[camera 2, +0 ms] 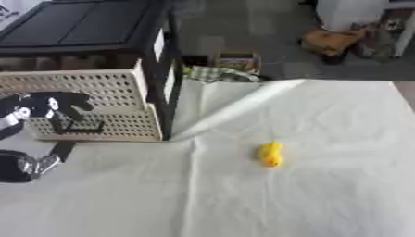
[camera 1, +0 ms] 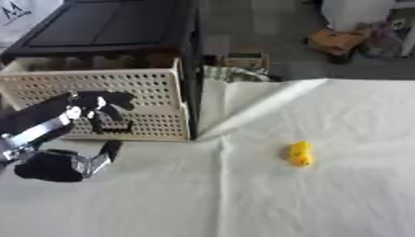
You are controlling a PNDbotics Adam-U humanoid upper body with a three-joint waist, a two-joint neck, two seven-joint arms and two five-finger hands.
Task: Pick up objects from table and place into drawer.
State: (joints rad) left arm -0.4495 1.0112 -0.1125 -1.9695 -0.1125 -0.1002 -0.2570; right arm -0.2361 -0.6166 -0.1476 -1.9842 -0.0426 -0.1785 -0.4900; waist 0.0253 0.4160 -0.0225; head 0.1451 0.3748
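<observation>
A small yellow object [camera 1: 301, 153], lumpy and rounded, lies alone on the white cloth [camera 1: 324, 199] right of the middle. At the left, a beige perforated drawer [camera 1: 146, 88] stands pulled out of a black cabinet [camera 1: 113, 25]. My left hand [camera 1: 57, 164] comes in from the left edge and is at the drawer's front. Its dark fingers [camera 1: 103, 101] curl down onto the black handle [camera 1: 113, 127], and the thumb [camera 1: 110, 149] points up below it. The drawer's inside is barely visible. My right hand shows in neither view.
A raised fold in the cloth [camera 1: 259, 109] runs from the drawer's corner to the table's far edge. Beyond the edge, on the floor, are a small box [camera 1: 243, 60], a green checked cloth [camera 2: 219, 74] and a brown object [camera 1: 339, 41].
</observation>
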